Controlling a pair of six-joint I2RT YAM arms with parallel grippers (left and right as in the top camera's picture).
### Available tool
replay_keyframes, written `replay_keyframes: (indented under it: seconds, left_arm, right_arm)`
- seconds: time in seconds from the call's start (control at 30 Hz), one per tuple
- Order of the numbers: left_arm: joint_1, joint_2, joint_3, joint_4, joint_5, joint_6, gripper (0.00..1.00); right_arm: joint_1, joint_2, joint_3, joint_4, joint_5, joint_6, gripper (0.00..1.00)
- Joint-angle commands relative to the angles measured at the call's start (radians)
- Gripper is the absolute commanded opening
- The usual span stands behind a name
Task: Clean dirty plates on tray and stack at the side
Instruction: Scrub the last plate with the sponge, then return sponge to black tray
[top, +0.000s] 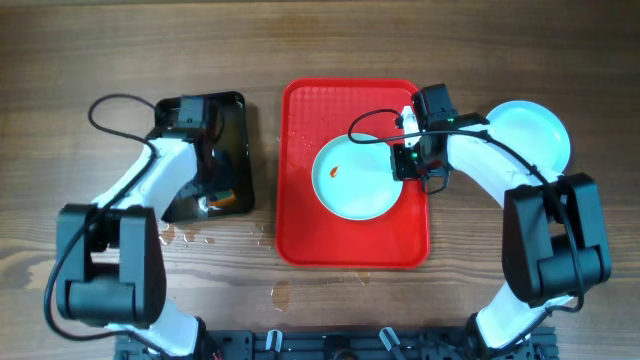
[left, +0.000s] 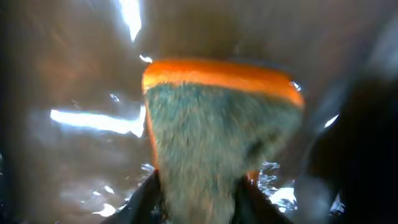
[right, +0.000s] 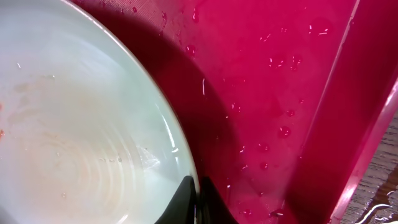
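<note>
Pinching smeared plate (right: 74, 124) rim on tray (top: 350, 245) with right fingers (right: 183, 198); clamping sponge (left: 211, 143) in black tray (top: 236, 130) with left fingers (left: 144, 196).

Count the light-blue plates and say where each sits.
2. One smeared plate lies on the red tray; the other plate sits on the table right of it, possibly covering another.
</note>
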Motion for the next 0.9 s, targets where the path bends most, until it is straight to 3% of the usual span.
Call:
replay_keyframes:
  seconds: [0.0,0.23,0.37,0.5,0.63,0.87]
  left_arm:
    - [-0.005,0.018,-0.011,0.009,0.011,0.004,0.04]
    - [-0.01,-0.074,0.243,-0.193,0.029,0.032,0.04]
    - [-0.04,-0.115,0.261,-0.19,0.167,0.032,0.04]
    - [-0.15,-0.123,0.282,-0.103,0.315,-0.001,0.04]
    - [-0.312,-0.087,0.281,0.014,0.317,-0.082,0.04]
    - [-0.504,0.137,0.281,0.205,0.359,-0.166,0.04]
  right_arm:
    - [0.003,0.0,-0.013,-0.013,0.037,0.008,0.04]
    - [0.003,0.0,-0.013,-0.014,0.037,0.007,0.04]
    - [0.003,0.0,-0.013,-0.014,0.037,0.008,0.04]
    - [0.003,0.0,-0.013,-0.014,0.037,0.008,0.05]
    - [0.003,0.0,-0.013,-0.013,0.037,0.015,0.04]
    - [0.003,0.0,-0.013,-0.013,0.037,0.029,0.04]
